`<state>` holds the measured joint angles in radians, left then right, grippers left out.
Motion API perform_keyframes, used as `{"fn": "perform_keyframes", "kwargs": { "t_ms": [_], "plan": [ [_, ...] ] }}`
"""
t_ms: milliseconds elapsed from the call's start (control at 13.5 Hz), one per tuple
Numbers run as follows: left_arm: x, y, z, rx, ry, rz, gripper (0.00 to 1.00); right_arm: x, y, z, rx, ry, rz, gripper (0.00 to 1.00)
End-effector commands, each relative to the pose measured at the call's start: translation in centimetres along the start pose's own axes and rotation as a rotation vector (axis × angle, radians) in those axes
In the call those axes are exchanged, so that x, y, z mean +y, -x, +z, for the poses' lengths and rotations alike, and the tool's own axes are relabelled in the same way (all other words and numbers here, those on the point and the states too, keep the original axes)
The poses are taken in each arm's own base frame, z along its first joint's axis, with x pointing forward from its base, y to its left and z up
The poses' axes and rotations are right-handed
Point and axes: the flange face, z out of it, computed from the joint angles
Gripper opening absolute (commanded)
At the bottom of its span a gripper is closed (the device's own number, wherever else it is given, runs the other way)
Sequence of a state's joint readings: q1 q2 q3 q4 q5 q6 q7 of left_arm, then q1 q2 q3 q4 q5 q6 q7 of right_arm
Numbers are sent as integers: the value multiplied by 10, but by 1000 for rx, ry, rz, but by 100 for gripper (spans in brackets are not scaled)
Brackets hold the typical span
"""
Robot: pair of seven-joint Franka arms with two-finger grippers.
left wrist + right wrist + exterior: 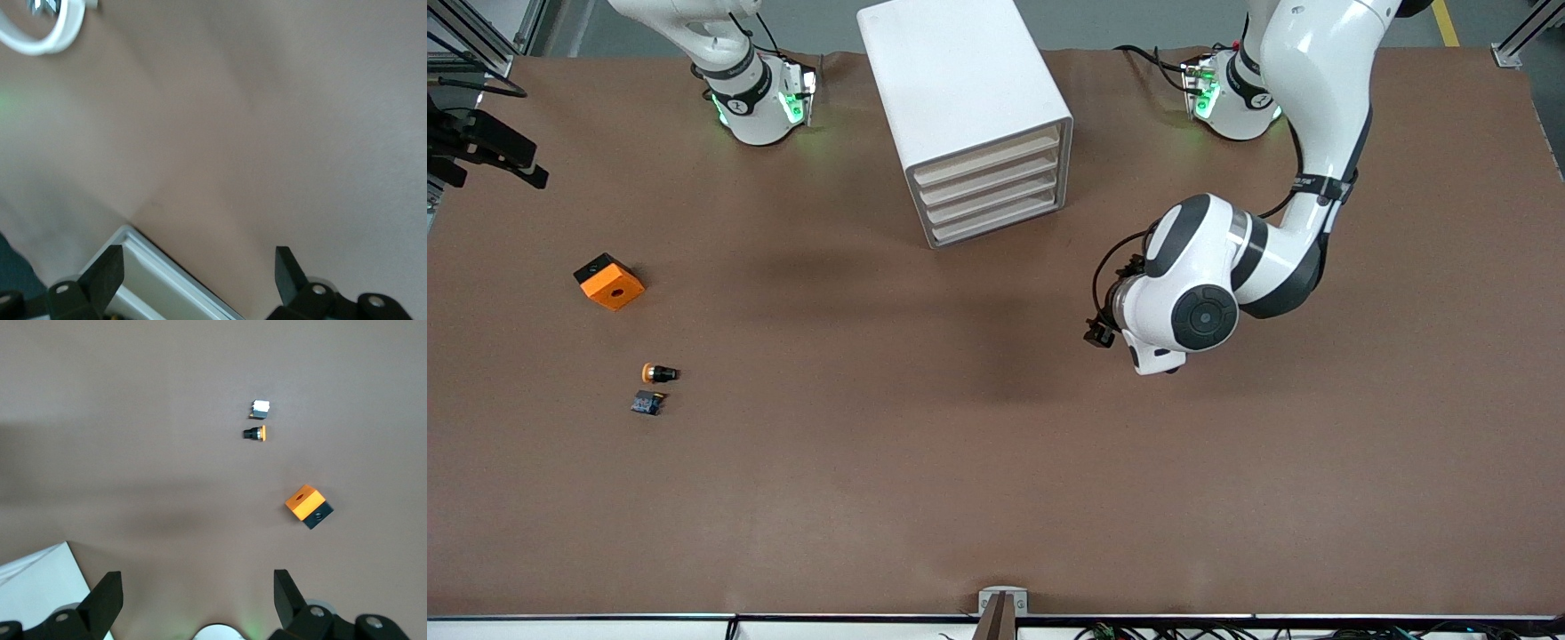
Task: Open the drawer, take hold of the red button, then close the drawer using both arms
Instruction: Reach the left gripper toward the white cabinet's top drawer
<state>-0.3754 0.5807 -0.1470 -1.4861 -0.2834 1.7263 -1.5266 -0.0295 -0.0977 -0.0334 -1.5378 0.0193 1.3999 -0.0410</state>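
The white cabinet [960, 80] stands between the two arm bases, and its four cream-fronted drawers [996, 191] are all shut. The red-capped button is hidden. My left arm's wrist [1192, 311] hangs low over the table beside the cabinet, toward the left arm's end, and hides its gripper in the front view. In the left wrist view my left gripper [198, 273] is open and empty, with a corner of the cabinet [147, 280] between its fingers. My right gripper [198, 587] is open and empty, high over the table near its base, with the cabinet's top corner [40, 587] beside it.
An orange cube with a hole [609, 281], an orange-capped button [660, 373] and a small dark blue block [647, 404] lie toward the right arm's end. The right wrist view shows them too: cube [307, 507], orange-capped button [255, 433], block [260, 406].
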Motion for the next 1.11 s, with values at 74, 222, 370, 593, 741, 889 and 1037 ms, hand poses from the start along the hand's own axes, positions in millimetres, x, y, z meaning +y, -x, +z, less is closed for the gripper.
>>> {"fn": "perform_keyframes", "kwargs": {
  "t_ms": [74,222,370,593,741,889,1037],
  "plan": [
    [11,11,12,-126,-81,-152,100,13,8,-2,5,-9,-28,100],
    [11,21,25,-165,-172,-264,100,12,7,-2,6,-8,-29,100],
    [6,27,36,-203,-268,-357,100,14,9,-2,3,-9,-26,100],
    [0,33,52,-264,-405,-455,100,14,8,-2,2,-9,-26,100],
    [-1,35,60,-293,-458,-485,100,14,9,-2,2,-9,-26,100],
    [1,34,67,-299,-470,-492,100,14,8,-1,0,-9,-26,100],
    [1,34,77,-314,-517,-536,100,14,8,-1,0,-9,-26,100]
  ]
}}
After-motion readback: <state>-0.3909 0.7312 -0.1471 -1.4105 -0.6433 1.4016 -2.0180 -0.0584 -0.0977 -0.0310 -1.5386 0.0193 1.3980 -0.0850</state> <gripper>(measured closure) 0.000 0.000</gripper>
